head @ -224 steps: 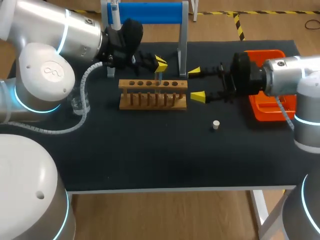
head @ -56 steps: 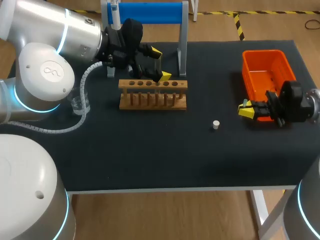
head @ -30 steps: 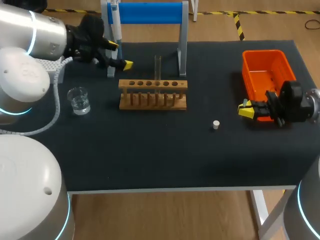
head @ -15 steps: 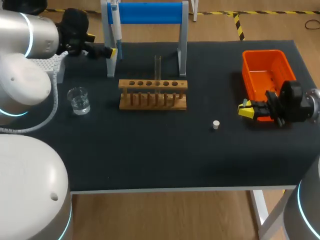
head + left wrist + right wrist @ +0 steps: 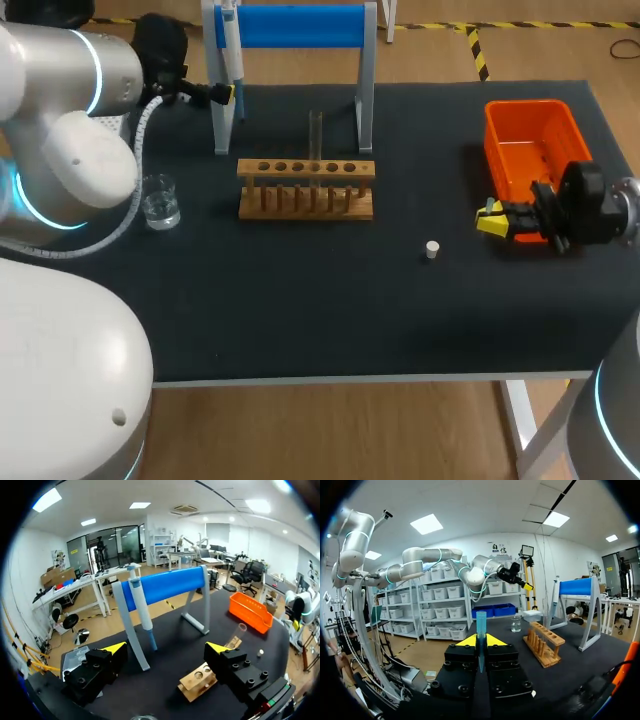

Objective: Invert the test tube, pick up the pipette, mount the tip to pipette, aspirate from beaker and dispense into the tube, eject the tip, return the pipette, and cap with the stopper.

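Your left gripper [image 5: 167, 648] is gaping wide and holding nothing, with the pipette [image 5: 141, 609] hanging ahead of it on the blue stand [image 5: 165, 584], which is standing behind the rack [image 5: 306, 188]. Your right gripper [image 5: 480, 641] is pinching the blue tip [image 5: 481, 625] upright between closed fingers, well to the right of the rack, beside the orange bin [image 5: 525, 140]. The test tube [image 5: 316, 135] is standing upright in the rack. The beaker [image 5: 158, 200] is sitting left of the rack, and the stopper [image 5: 432, 249] is lying to the rack's front right.
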Controlling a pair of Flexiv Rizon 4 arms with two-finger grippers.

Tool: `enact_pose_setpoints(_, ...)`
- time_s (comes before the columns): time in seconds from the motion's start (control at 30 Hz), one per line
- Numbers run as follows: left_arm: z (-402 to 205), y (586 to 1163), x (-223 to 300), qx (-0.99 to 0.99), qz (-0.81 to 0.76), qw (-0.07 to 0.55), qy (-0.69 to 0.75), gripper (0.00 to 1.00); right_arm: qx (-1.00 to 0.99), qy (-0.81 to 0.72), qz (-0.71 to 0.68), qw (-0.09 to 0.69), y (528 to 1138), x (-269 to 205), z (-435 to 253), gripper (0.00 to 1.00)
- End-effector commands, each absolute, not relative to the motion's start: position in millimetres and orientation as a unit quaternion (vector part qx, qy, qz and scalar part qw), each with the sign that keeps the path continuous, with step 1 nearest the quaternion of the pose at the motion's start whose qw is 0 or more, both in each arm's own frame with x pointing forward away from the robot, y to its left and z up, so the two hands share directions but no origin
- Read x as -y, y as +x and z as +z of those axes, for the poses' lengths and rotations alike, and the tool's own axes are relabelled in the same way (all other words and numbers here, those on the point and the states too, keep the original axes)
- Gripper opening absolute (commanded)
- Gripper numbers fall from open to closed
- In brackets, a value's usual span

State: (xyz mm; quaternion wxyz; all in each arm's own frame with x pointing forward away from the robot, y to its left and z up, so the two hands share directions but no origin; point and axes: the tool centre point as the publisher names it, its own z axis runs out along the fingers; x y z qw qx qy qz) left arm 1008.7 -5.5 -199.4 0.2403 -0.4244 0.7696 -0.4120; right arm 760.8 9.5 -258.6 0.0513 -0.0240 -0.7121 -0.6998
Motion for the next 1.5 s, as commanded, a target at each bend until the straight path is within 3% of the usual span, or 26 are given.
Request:
enact_pose_setpoints(0.03, -204.7, 1023.0, 12.4, -0.744, -0.369, 0.301, -0.468, 1.00, 0.712, -0.023, -0.700, 0.051, 760.0, -8.3, -258.7, 0.00)
enact_pose_setpoints(0.57, -198.5, 1059.4, 12.0, -0.689, -0.355, 0.370, -0.512, 1.00, 0.712, -0.023, -0.700, 0.051, 760.0, -8.3, -258.7, 0.00)
enact_pose_setpoints(1.5, -195.0, 1097.9, 29.6, -0.623, -0.405, 0.376, -0.555, 1.00, 0.712, -0.023, -0.700, 0.051, 760.0, -8.3, -258.7, 0.00)
